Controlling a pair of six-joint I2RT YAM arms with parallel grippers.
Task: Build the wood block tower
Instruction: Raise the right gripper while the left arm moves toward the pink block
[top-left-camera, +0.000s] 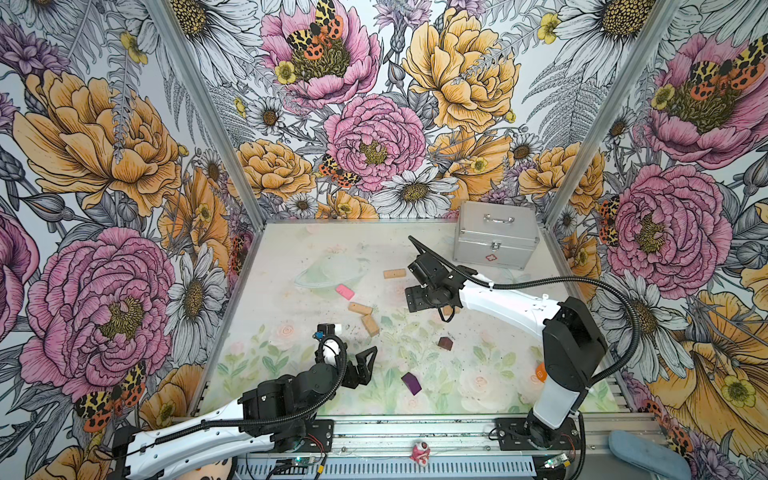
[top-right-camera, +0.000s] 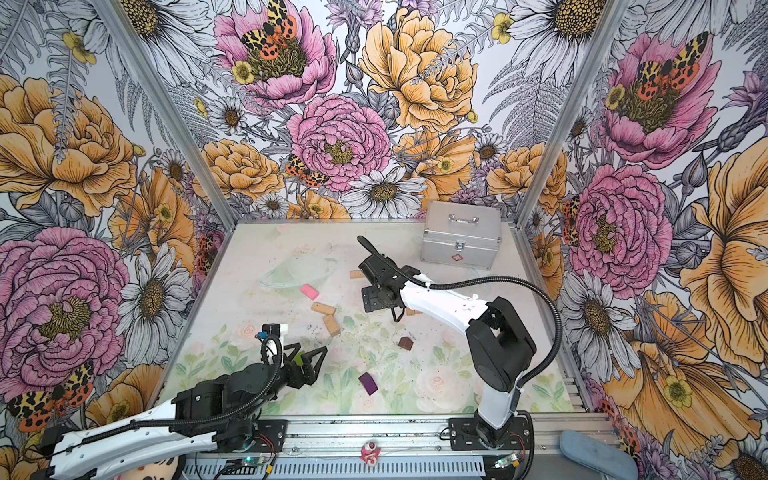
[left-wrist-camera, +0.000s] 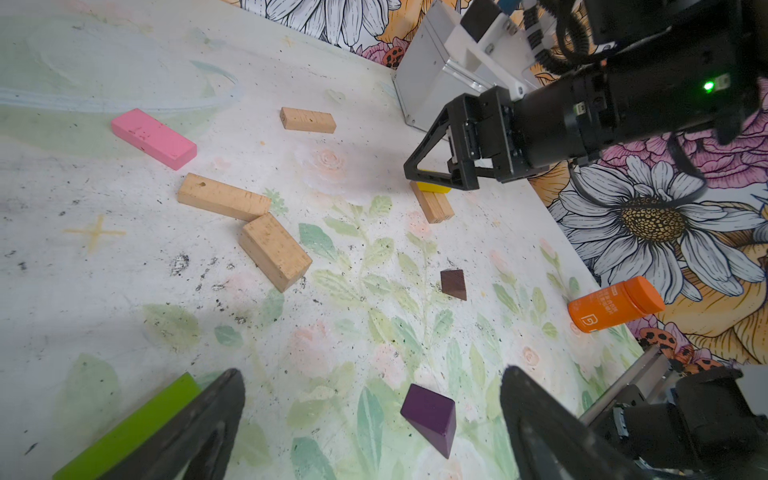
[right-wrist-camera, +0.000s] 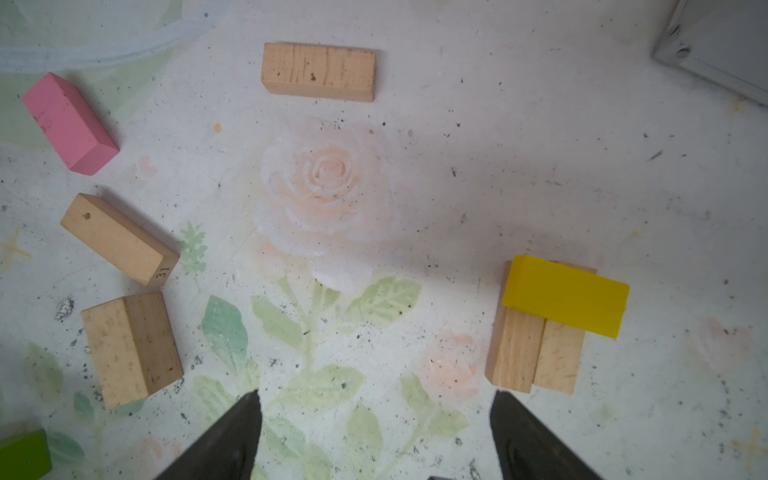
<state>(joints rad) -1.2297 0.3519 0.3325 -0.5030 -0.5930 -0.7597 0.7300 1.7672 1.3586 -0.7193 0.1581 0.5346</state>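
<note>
Toward the near edge of the table (top-left-camera: 291, 249), left of its middle, my left gripper (left-wrist-camera: 370, 376) is held well up, jaws spread wide with nothing between them. The next pick, I judge, turns on this: the lime-green brick (left-wrist-camera: 124, 428) lies just outside one finger (left-wrist-camera: 199, 428), its long axis running alongside that finger rather than across the gap (they do not touch). This arm is clearly the nearer, but it would have to sidestep or turn to straddle the brick.

Further in lie a pink brick (left-wrist-camera: 153, 138) and three loose tan bricks (left-wrist-camera: 224, 202), then a purple brick (left-wrist-camera: 430, 417) and a dark-brown brick (left-wrist-camera: 454, 284). Right of centre the wood block tower (right-wrist-camera: 515, 349) has its start: two tan bricks (right-wrist-camera: 559, 361) side by side, a yellow brick (right-wrist-camera: 567, 295) crossing them. My right gripper (right-wrist-camera: 376, 392) hovers just beside it, released and empty.

The printed mat is scuffed and gritty. Room is ample, with an orange bottle (left-wrist-camera: 615, 305) by the right edge and a silver case (top-left-camera: 496, 235) in the far right corner.
</note>
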